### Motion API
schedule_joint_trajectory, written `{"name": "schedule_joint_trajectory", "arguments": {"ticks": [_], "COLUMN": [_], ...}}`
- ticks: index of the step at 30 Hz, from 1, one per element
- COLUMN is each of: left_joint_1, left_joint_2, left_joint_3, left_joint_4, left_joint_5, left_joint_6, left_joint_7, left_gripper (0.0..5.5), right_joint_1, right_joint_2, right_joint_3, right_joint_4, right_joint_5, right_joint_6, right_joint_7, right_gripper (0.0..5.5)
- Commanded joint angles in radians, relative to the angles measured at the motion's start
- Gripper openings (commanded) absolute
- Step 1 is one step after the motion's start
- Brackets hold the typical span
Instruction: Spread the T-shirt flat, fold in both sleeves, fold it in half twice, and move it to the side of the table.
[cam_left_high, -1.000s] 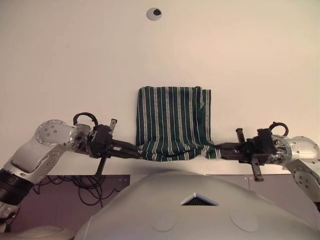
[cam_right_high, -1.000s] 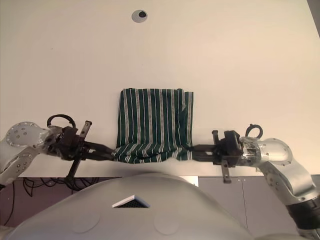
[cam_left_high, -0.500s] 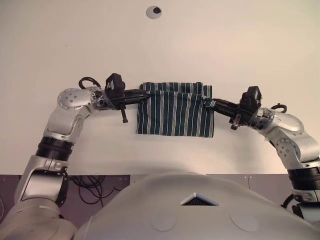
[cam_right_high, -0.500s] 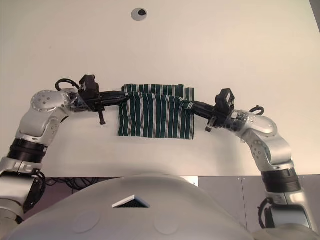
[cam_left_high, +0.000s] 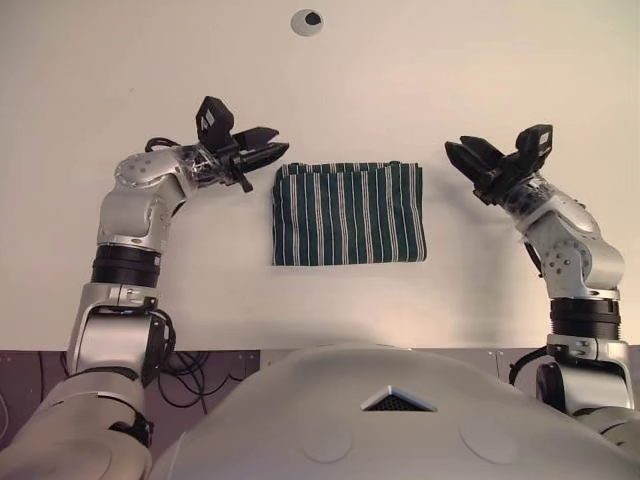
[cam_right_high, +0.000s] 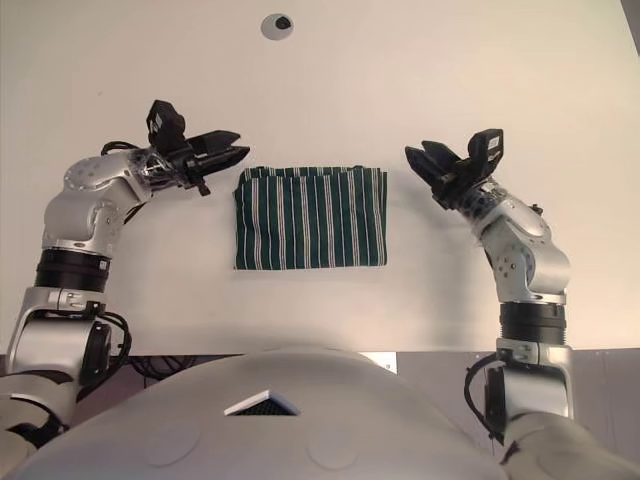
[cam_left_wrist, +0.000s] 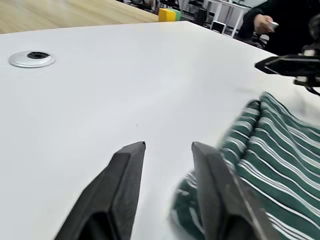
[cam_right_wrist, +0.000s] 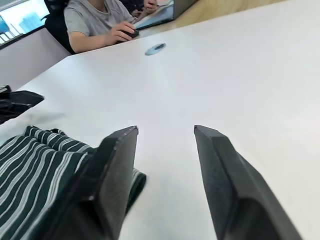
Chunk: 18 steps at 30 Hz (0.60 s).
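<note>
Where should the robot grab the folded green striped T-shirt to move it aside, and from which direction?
Probably at its two far corners, one gripper from each side. The folded green striped T-shirt lies flat as a layered rectangle, so low sideways pinches along the white table should catch every layer. The open left gripper and right gripper sit outside those corners.

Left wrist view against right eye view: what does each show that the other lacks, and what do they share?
Left wrist view: a yellow box past the far edge of the table. Right eye view: the folded T-shirt whole, all four edges. Shared: the table, T-shirt, round grommet, and the open left tool and right tool, neither holding cloth.
</note>
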Motion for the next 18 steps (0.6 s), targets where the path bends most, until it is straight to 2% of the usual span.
{"name": "schedule_joint_trajectory", "arguments": {"ticks": [1, 3, 5, 8, 10, 11, 14, 16, 18], "left_joint_1": [-0.094, -0.110, -0.089, -0.029, -0.001, 0.004, 0.002, -0.005, -0.002], "left_joint_2": [-0.046, -0.105, -0.197, -0.347, -0.478, -0.524, -0.568, -0.572, -0.572], "left_joint_3": [0.102, 0.159, 0.200, 0.195, 0.201, 0.203, 0.216, 0.242, 0.236], "left_joint_4": [0.153, 0.184, 0.123, 0.024, -0.005, 0.024, 0.123, 0.155, 0.178], "left_joint_5": [0.084, 0.115, 0.091, 0.061, -0.030, -0.039, -0.021, -0.021, -0.011], "left_joint_6": [-0.058, -0.218, -0.369, -0.549, -0.620, -0.661, -0.760, -0.800, -0.831], "left_joint_7": [0.242, 0.370, 0.415, 0.425, 0.384, 0.376, 0.354, 0.354, 0.324], "left_gripper": [1.94, 1.94, 1.94, 1.94, 1.94, 1.94, 1.94, 1.94, 1.94], "right_joint_1": [0.071, 0.038, 0.005, 0.006, -0.051, -0.087, -0.148, -0.162, -0.176], "right_joint_2": [0.010, 0.045, 0.102, 0.171, 0.169, 0.159, 0.127, 0.128, 0.149], "right_joint_3": [0.283, 0.455, 0.545, 0.534, 0.394, 0.286, -0.023, -0.132, -0.168], "right_joint_4": [-0.199, -0.140, -0.025, 0.110, 0.334, 0.434, 0.554, 0.556, 0.530], "right_joint_5": [-0.359, -0.634, -0.801, -0.869, -0.797, -0.728, -0.527, -0.469, -0.467], "right_joint_6": [-0.380, -0.505, -0.491, -0.233, -0.131, -0.108, -0.138, -0.189, -0.267], "right_joint_7": [0.093, 0.014, -0.098, -0.218, -0.294, -0.338, -0.511, -0.602, -0.658], "right_gripper": [2.57, 2.57, 2.57, 2.57, 2.57, 2.57, 2.57, 2.57, 2.57]}}
